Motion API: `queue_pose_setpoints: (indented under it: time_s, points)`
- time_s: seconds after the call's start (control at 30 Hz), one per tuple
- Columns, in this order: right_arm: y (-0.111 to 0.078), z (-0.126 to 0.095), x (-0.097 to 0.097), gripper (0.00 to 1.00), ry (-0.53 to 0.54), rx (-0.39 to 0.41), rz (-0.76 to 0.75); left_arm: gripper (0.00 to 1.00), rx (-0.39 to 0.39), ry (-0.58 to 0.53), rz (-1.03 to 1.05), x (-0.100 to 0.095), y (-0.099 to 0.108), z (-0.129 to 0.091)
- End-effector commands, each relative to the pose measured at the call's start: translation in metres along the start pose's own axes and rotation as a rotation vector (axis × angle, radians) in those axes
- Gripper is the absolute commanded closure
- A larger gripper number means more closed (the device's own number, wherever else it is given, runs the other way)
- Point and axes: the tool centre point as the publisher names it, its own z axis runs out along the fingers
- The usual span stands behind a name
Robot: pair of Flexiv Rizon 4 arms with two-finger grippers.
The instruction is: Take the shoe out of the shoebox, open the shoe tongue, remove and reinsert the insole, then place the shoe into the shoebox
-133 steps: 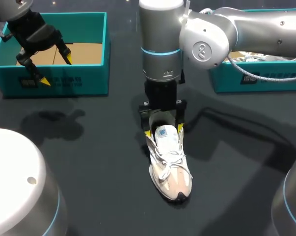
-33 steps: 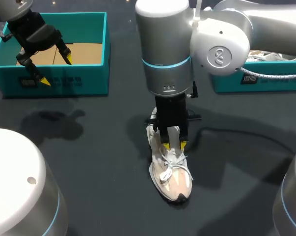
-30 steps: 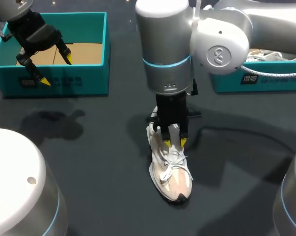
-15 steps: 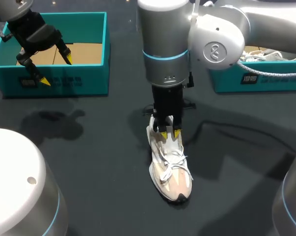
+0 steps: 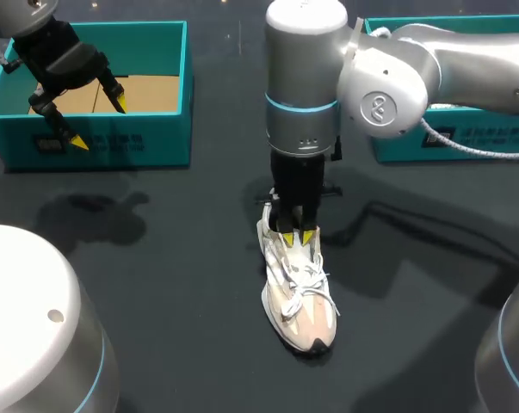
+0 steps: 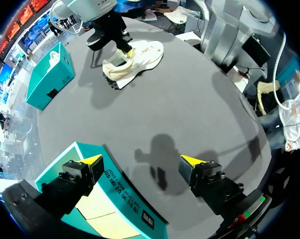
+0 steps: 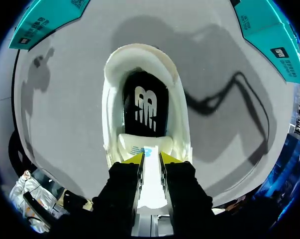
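Far left of desk [image 5: 173, 258]: open teal shoebox [image 5: 147, 138], brown cardboard floor showing inside. The left end effector [image 5: 98, 123] hangs over the box's near wall. Its fingers are spread wide with nothing between them. Left wrist view confirms this: left end effector [image 6: 142, 160] gaping and empty, one yellow tip over the box edge, the other over bare desk beside the box.

Centre of desk: white shoe [image 5: 298, 297] upright on its sole, heel to the far side, toe to the near side, well apart from both boxes. Laces [image 5: 302, 280] loosely crossed over the front part. From the left wrist the shoe [image 6: 135, 57] shows far ahead across the desk, with the other arm's fingers at its opening.

The right arm [image 5: 397, 69] comes in from the right and points straight down over the heel end of the shoe. The right end effector [image 5: 297, 236] sits at the shoe's mouth with its yellow tips close together. In the right wrist view the right end effector [image 7: 150, 158] is nearly closed, pinching the tongue [image 7: 135, 144] between its two fingers. The white strip of tongue runs up through the narrow gap. Ahead of the fingers the shoe's mouth is open, and the black insole [image 7: 145, 104], printed with a white logo, lies flat inside.

Far right of desk: second teal shoebox [image 5: 397, 146], partly hidden behind the right arm.
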Motion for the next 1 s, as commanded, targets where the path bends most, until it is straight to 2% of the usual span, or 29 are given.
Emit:
queue_pose_setpoints:
  time_s: [0.03,0.17,0.33,0.53,0.73,0.8,0.93,1.0]
  points:
    - [-0.012,-0.016,0.003,0.81,-0.040,-0.023,0.005,0.00,-0.002,0.001,0.001,0.000,0.000,0.000]
    - [-0.014,-0.020,0.004,0.78,-0.069,-0.031,-0.001,0.00,-0.002,0.001,0.001,0.000,0.000,0.000]
    - [0.001,-0.001,0.003,0.79,-0.040,-0.021,-0.034,0.00,-0.002,0.001,0.001,0.000,0.000,0.000]
    - [0.012,0.008,0.000,0.78,-0.021,-0.022,-0.061,0.00,-0.002,0.001,0.001,0.000,0.000,0.000]
    - [0.009,-0.035,-0.001,0.76,-0.119,-0.064,-0.108,0.00,-0.002,0.001,0.001,0.000,0.000,0.000]
    - [0.006,-0.053,0.000,0.75,-0.158,-0.085,-0.176,0.00,-0.002,0.001,0.001,0.000,0.000,0.000]
    - [0.005,-0.084,0.002,0.58,-0.270,-0.111,-0.344,0.00,-0.002,0.001,0.001,0.000,0.000,0.000]
    - [0.008,-0.092,0.002,0.56,-0.298,-0.124,-0.434,0.00,-0.002,0.001,0.001,0.000,0.000,0.000]
